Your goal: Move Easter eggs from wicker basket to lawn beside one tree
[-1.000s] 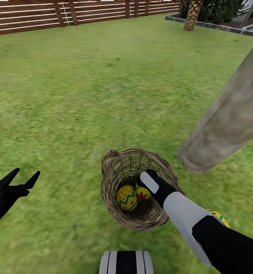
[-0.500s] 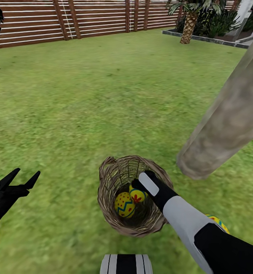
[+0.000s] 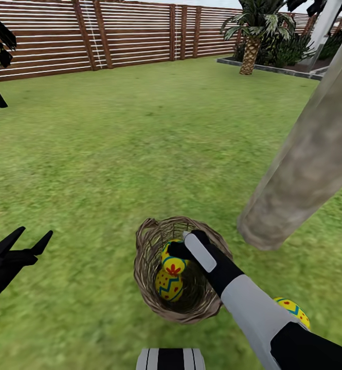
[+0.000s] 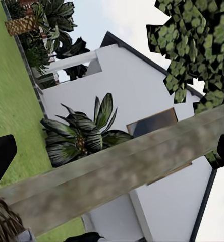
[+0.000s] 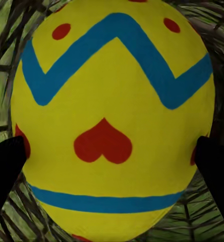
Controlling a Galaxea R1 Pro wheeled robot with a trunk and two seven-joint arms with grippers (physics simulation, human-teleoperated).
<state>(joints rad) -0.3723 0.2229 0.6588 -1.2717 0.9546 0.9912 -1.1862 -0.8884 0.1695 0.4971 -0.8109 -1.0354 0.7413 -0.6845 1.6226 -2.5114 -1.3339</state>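
The wicker basket (image 3: 143, 267) stands on the lawn (image 3: 140, 154) just in front of me. My right gripper (image 3: 175, 253) reaches into it and is shut on one Easter egg (image 3: 174, 263), raised above a second egg (image 3: 168, 285) lying at the bottom. In the right wrist view the held egg (image 5: 112, 121) sits between the two black fingers (image 5: 6, 174). A third egg (image 3: 293, 310) lies on the grass beside my right forearm, near the grey tree trunk (image 3: 304, 164). My left gripper (image 3: 36, 232) hangs open and empty at the left.
A brown slat fence (image 3: 114, 36) bounds the far side. A palm (image 3: 253, 41) and a stone-edged bed stand at the far right. The left wrist view looks past the tree trunk (image 4: 117, 171) to a white house (image 4: 127, 85) and a broad-leaved plant (image 4: 84, 133).
The head camera has tilted up, showing more fence. My right gripper has lifted the red-marked egg up off the basket's bottom and a little left, above the other egg. The left arm is still.
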